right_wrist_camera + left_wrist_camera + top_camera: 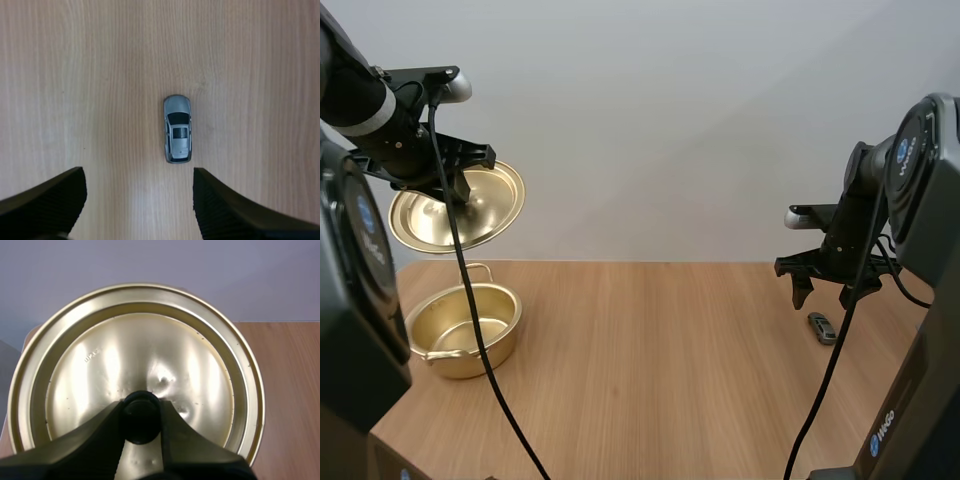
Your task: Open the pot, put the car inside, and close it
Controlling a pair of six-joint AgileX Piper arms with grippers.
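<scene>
1. The left arm is raised at the table's left side. Its left gripper [460, 192] [141, 416] is clamped on the black knob [141, 418] of the gold lid [420, 220] [135, 355].
2. The lid hangs in the air, tilted, with its knob side turned toward the arm. It is above the pot [470, 360] and clear of it.
3. The pot sits open near the table's left edge. It is a gold pot with handles, and nothing shows inside it.
4. The right arm reaches in from the right with its wrist bent so that the right gripper [825, 298] [137, 180] points down at the table.
5. The right gripper's two fingers stand wide apart and hold nothing.
6. The small silver car [822, 327] [177, 129] rests on the table near the right edge, well apart from the pot. From the right wrist it lies just ahead of the gap between the fingers, nearer the one finger, lengthwise along the way the gripper faces. Neither finger touches it.
7. The table [650, 350] [100, 75] is light wood with a fine grain.
8. A plain pale wall [670, 120] stands behind the table.
</scene>
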